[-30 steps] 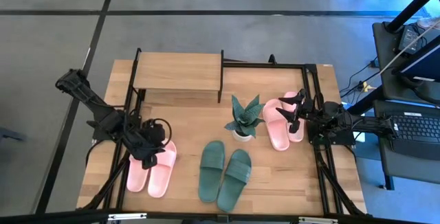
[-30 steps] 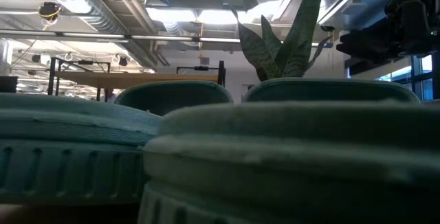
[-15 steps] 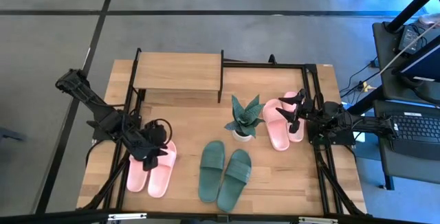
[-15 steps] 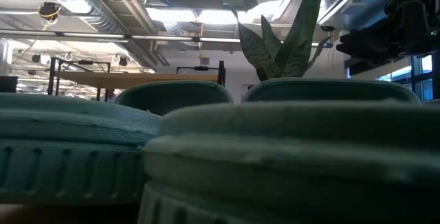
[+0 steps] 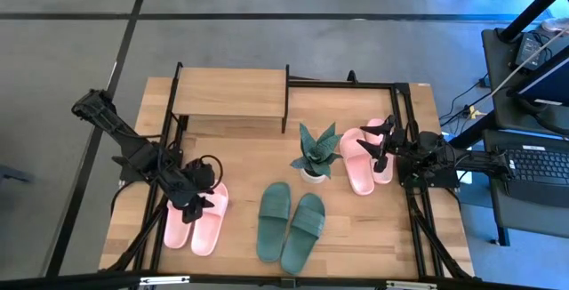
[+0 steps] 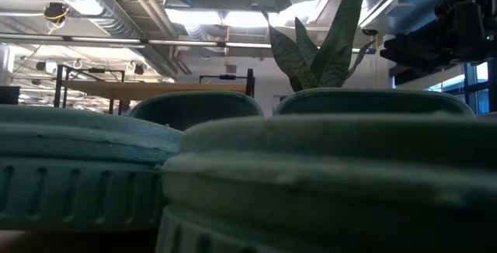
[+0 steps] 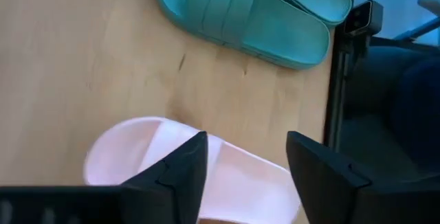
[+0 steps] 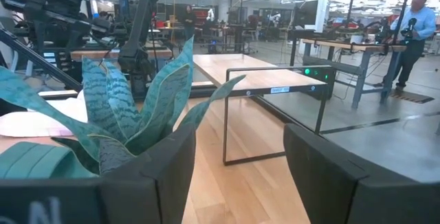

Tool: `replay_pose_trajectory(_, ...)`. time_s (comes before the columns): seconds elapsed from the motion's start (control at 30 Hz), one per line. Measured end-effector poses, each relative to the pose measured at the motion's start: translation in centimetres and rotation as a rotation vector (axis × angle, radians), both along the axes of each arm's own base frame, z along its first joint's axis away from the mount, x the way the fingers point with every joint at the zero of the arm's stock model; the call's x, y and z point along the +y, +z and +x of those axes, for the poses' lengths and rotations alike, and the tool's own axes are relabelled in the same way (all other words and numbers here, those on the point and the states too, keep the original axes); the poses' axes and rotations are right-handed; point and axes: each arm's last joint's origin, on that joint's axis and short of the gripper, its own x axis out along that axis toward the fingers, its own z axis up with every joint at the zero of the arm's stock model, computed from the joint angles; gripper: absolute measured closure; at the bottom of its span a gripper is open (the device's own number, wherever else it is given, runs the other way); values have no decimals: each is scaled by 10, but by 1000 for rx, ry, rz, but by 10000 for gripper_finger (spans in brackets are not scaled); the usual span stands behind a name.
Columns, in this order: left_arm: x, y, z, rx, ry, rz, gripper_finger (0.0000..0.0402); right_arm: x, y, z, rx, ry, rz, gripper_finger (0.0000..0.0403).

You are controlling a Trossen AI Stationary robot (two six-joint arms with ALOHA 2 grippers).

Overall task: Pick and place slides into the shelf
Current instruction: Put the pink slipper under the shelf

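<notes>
Two pale pink slides point(image 5: 194, 223) lie side by side on the table at the near left. My left gripper point(image 5: 199, 203) is open over their far ends; in the left wrist view its left finger crosses over one pink slide point(image 7: 227, 176) and its right finger is by that slide's end. A dark green pair point(image 5: 290, 223) lies at the near centre. Another pink pair point(image 5: 360, 161) lies at the right, with my right gripper point(image 5: 384, 143) open above it. The shelf point(image 5: 229, 92) stands at the far left. My left gripper's open fingers come down slanting over the pink slide, spaced along its length. The slide lies flat on the table. I cannot tell whether the fingers touch it.
A spiky potted plant point(image 5: 316, 152) stands between the green pair and the right pink pair, and fills much of the right wrist view point(image 8: 124, 114). Black frame rails point(image 5: 409, 148) run along the table's sides. The green slides point(image 6: 311, 175) block most of the low view.
My left gripper has opened a good deal over the left pink pair, staying in the same place. The slides lie where they were.
</notes>
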Motion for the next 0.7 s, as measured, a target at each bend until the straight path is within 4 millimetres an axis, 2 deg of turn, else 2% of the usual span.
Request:
replay_pose_trajectory(0.1, 1, -1, -1, -8, -72, 60, 191, 0, 0, 0, 0, 0, 0, 182)
replay_pose_trajectory(0.23, -3, -7, -5, 90, -106, 42, 190, 0, 0, 0, 0, 0, 0, 182)
replay_pose_trajectory(0.37, -19, -20, -6, 189, -110, 79, 192, 0, 0, 0, 0, 0, 0, 182)
replay_pose_trajectory(0.47, -29, -35, -11, 315, -102, 144, 193, 0, 0, 0, -1, 0, 0, 182)
replay_pose_trajectory(0.6, -41, -44, -20, 463, -52, 264, 193, 0, 0, 0, -2, 0, 4, 182)
replay_pose_trajectory(0.7, -53, -51, -23, 476, -45, 371, 193, 0, 0, 0, -10, 2, 27, 182)
